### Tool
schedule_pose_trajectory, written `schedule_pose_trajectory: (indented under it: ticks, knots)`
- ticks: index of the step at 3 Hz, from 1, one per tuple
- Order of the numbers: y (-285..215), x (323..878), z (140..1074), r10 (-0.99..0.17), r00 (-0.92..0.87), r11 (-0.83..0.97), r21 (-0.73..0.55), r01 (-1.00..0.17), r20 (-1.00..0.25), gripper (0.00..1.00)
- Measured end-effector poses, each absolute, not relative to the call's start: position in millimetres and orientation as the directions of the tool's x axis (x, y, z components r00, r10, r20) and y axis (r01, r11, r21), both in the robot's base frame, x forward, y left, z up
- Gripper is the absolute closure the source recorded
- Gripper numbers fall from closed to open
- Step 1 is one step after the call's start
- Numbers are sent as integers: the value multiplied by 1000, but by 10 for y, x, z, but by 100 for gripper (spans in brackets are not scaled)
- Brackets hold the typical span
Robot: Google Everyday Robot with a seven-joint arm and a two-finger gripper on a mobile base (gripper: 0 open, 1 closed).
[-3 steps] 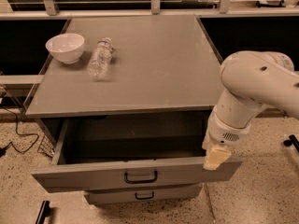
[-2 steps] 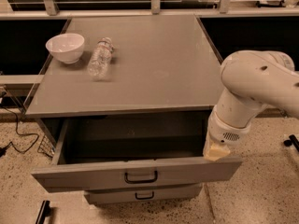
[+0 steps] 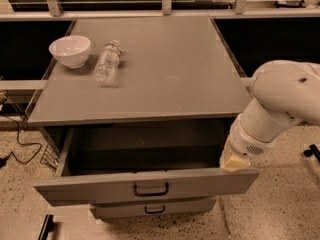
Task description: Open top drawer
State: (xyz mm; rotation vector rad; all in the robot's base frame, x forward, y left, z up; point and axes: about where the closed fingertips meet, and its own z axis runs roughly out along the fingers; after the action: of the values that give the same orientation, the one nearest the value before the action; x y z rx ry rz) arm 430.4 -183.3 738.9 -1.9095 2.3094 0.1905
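The top drawer [image 3: 100, 186] is the widest grey metal drawer, under the grey cabinet top. It stands pulled well out, showing its deep grey inside. Its black loop handle [image 3: 150, 189] is in the middle of the flat front. My gripper [image 3: 233, 160] hangs at the end of the white arm [image 3: 280, 104], at the drawer's right end, just behind the front panel's upper edge. It is well to the right of the handle.
A white bowl [image 3: 70, 50] and a clear plastic bottle [image 3: 107, 62] lying on its side are on the cabinet top [image 3: 165, 64] at the back left. A narrower drawer [image 3: 155, 207] with a small black handle sits below. A speckled floor and a black cable [image 3: 20, 144] lie at the left.
The arm and gripper have shifted very slightly; the cream tip sits at about the same height against the drawer front's right end. The drawer stays pulled out.
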Motion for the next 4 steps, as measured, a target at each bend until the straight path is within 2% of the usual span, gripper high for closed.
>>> schedule_pose_trajectory:
  ticks: [2,4]
  knots:
    - [-1885,4374,7285,-942,-165,185,-45,-982,-292,100]
    - [-1791,4515,7107,-924,-109,136,-48,-990,-366,100]
